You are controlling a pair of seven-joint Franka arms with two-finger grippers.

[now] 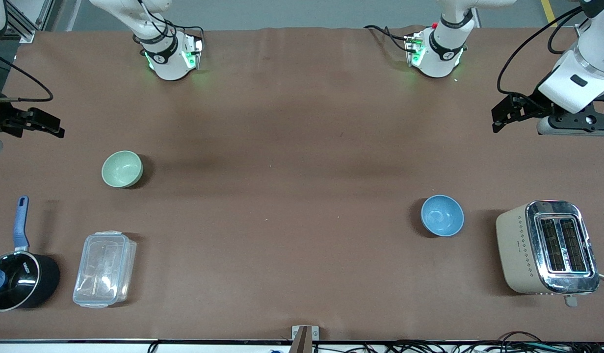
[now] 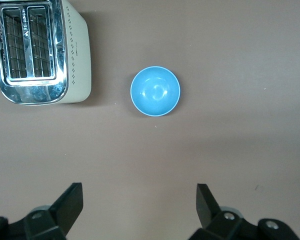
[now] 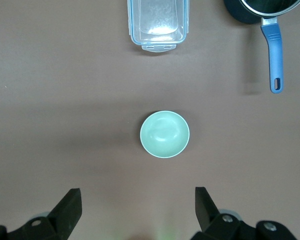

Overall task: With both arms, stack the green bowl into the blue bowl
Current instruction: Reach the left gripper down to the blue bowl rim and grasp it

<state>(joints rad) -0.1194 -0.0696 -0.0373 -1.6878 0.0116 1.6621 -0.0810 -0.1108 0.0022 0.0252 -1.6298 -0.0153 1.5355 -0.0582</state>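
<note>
Glossy mint-green round bowl (image 1: 122, 168) and glossy sky-blue round bowl (image 1: 442, 215) are set well apart on the brown bench (image 1: 292, 196). Left claw (image 2: 140, 205) and right claw (image 3: 138, 207) are held spread and empty above them. A smooth rim could be lost from a shallow pinch.

Raised over opposite ends of the table: left gripper (image 2: 140, 212), fingers spread wide, and right gripper (image 3: 138, 212), likewise parted. Both arms bent, wrists tipped downward, neither holding nor touching anything.
</note>
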